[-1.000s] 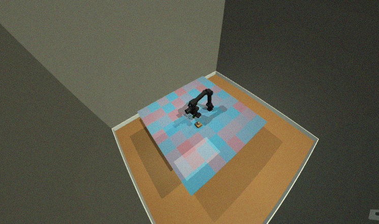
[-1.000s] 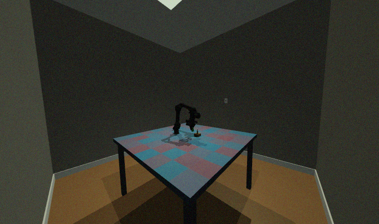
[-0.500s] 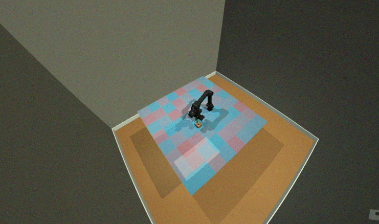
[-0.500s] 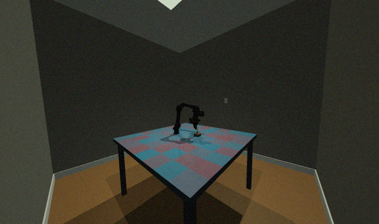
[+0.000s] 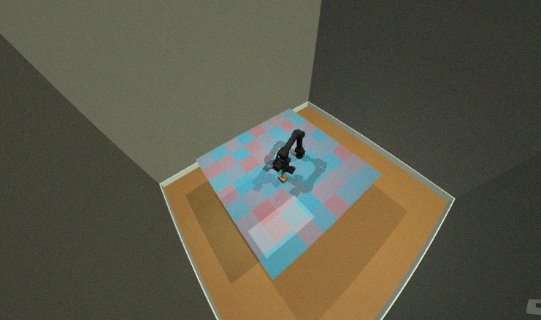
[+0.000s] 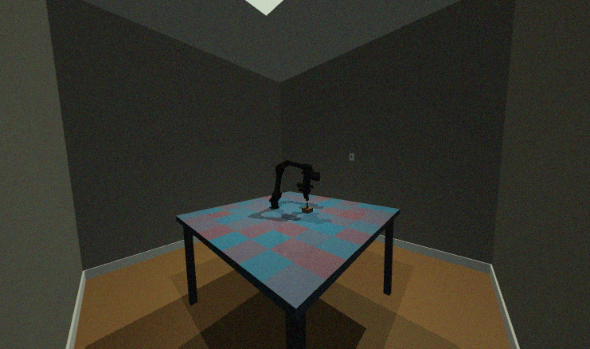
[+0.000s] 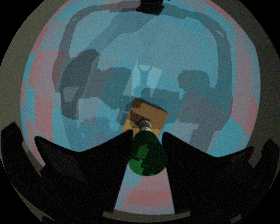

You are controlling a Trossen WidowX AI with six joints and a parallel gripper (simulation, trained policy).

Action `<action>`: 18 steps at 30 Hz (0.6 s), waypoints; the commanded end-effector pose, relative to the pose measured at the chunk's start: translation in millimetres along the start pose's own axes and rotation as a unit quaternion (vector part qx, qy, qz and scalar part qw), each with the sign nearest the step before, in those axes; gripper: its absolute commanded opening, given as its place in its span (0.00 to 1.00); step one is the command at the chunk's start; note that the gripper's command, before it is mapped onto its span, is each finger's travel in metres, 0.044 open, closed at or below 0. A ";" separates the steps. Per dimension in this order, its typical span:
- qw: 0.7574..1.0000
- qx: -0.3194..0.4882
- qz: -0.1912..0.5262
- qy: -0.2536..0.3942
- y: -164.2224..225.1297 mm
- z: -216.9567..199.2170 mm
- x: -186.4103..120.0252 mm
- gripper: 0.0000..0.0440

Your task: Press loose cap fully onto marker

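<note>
My gripper (image 7: 147, 135) (image 6: 306, 198) is shut on the green cap (image 7: 147, 156) (image 5: 283, 172), which sits between the fingertips. The wooden holder block (image 5: 282, 179) (image 6: 306, 209) (image 7: 153, 111) stands on the table below the gripper. The marker (image 6: 306, 205) (image 7: 145, 123) stands upright in the block. Its pale upper part shows in the wrist view just beyond the cap's edge. The cap is above or close to the marker's top. The rest of the marker is hidden behind the cap in the wrist view, and I cannot tell whether the two touch.
The table (image 5: 336, 204) (image 6: 262, 260) has a blue, pink and mauve checkered top. The arm's base (image 5: 299, 152) (image 6: 274, 203) stands on it behind the holder block. Dark arm shadows and a bright light patch lie across the top.
</note>
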State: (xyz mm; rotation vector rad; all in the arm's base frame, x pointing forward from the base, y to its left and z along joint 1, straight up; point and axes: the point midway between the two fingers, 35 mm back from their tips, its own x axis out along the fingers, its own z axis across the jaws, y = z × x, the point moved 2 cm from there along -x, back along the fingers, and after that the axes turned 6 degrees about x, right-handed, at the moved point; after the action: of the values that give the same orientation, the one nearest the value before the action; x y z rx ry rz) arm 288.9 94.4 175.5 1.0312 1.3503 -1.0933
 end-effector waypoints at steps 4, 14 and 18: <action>1.000 -0.001 -0.011 0.000 0.0 -2.7 10.1 0.00; 0.999 -0.013 -0.029 0.005 1.2 -2.4 37.4 0.00; 0.999 -0.020 -0.034 0.007 1.5 -2.3 49.3 0.00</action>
State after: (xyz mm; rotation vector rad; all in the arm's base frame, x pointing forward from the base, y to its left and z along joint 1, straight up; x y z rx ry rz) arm 289.7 95.7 134.1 0.9819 1.3937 -1.1071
